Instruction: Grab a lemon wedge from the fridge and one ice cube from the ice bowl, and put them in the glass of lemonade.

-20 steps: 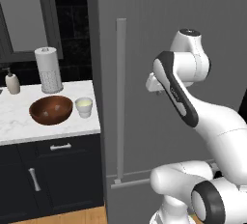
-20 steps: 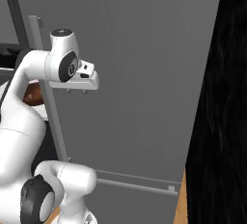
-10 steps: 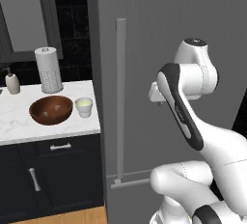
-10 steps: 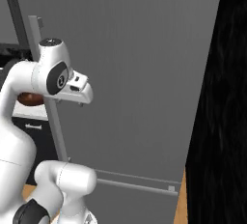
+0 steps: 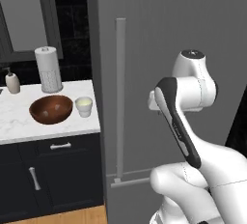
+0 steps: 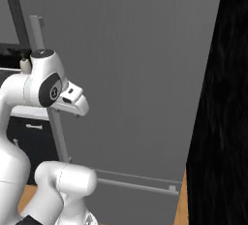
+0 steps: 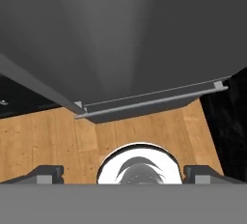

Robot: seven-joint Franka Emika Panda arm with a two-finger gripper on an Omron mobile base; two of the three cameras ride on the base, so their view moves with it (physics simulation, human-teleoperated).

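Grey fridge (image 5: 159, 49) door shut; its vertical bar handle (image 5: 120, 97) runs top to bottom, frame centre, left of the folded arm. Claw (image 7: 123, 174) spread wide, empty, aimed floorward. Ice bowl (image 5: 50, 109), lemonade glass (image 5: 84, 106) on counter (image 5: 29, 131), far left.

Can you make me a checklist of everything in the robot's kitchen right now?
Surface: white marble counter left of the fridge.
Job's things: fridge door closed, long grey bar handle; ice bowl on the counter; glass of lemonade just right of the bowl; lemon wedge not seen.
Clutter: paper-towel roll and soap dispenser at the back of the counter.
Grippers: gripper open, holding nothing, pointing down at the wooden floor.
Cables: nothing seen.
Surroundings: dark cabinets under the counter; black wall to the fridge's right.
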